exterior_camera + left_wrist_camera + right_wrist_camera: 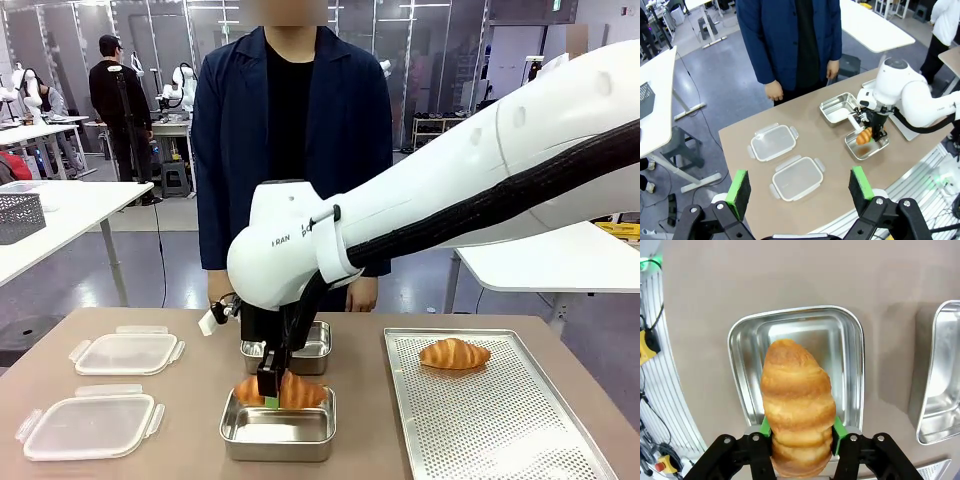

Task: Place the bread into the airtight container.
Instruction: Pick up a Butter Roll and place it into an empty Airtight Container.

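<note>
One croissant (797, 405) clamped, over steel container (740, 370)

White arm (520, 140) with black ribbed cable hose (500, 205), black fingers (752, 456), green pads (839, 430)

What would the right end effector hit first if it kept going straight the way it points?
Probably the floor of the shiny rectangular steel container directly ahead; the golden croissant held in the right end effector would touch first.

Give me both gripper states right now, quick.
Left gripper: open, holding nothing.
Right gripper: closed on the croissant, over a steel container.
</note>
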Controlling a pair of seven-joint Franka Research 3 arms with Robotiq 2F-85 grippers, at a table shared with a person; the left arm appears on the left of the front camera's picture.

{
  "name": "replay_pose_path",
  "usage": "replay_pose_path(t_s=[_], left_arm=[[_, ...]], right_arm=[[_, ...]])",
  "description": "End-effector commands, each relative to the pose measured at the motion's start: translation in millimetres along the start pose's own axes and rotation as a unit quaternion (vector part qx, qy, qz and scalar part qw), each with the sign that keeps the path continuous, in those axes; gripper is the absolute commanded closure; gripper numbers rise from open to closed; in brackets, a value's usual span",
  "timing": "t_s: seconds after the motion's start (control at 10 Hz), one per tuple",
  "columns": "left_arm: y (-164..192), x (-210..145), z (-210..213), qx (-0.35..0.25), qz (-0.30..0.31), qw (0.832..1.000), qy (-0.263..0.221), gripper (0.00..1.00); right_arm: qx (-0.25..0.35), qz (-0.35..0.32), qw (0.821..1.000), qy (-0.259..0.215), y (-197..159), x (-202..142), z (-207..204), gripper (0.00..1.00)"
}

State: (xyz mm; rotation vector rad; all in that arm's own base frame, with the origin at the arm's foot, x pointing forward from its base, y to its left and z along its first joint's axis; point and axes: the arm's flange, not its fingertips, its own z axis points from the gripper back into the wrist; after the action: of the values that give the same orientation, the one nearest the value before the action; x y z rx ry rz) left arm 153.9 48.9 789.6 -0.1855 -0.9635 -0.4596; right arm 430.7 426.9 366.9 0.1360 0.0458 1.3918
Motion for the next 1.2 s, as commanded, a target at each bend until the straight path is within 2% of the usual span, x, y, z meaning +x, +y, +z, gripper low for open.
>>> replay_pose_path(t_s=[0.0, 0.1, 0.2, 0.3, 0.4, 0.9, 1.0, 1.1], left_arm=[[-0.6, 0.9, 0.2, -0.002, -0.002, 1.0, 0.0, 0.0], [-0.6, 0.9, 0.2, -0.002, -0.002, 1.0, 0.0, 0.0], [-0.6, 0.9, 0.2, -0.002, -0.002, 1.0, 0.0, 0.0], [-0.6, 0.9, 0.2, -0.002, -0.002, 1.0, 0.0, 0.0], [-0.6, 0.9, 0.2, -0.002, -0.002, 1.0, 0.0, 0.0], [-0.6, 0.9, 0.2, -0.002, -0.002, 1.0, 0.0, 0.0], [-0.6, 0.9, 0.2, -0.002, -0.002, 1.0, 0.0, 0.0], [-0.6, 0.9, 0.2, -0.002, -0.002, 1.0, 0.0, 0.0]], right_arm=[[-0.004, -0.013, 1.0, 0.014, -0.7, 5.7, -6.5, 0.55], [-0.01, -0.007, 1.0, 0.013, -1.1, 5.4, -11.7, 0.55], [-0.005, -0.001, 1.0, 0.014, -1.8, 5.1, -19.5, 0.47], [0.0, -0.004, 1.0, 0.015, -2.6, 4.1, -22.8, 0.28], [0.0, -0.015, 1.0, 0.012, -3.7, 3.0, -21.2, 0.0], [0.008, -0.016, 1.0, -0.01, 1.1, -1.5, -6.8, 0.0], [0.002, 0.0, 1.0, 0.009, -5.3, 0.5, -15.5, 0.0], [0.002, 0.0, 1.0, 0.009, -5.3, 0.5, -15.5, 0.0]])
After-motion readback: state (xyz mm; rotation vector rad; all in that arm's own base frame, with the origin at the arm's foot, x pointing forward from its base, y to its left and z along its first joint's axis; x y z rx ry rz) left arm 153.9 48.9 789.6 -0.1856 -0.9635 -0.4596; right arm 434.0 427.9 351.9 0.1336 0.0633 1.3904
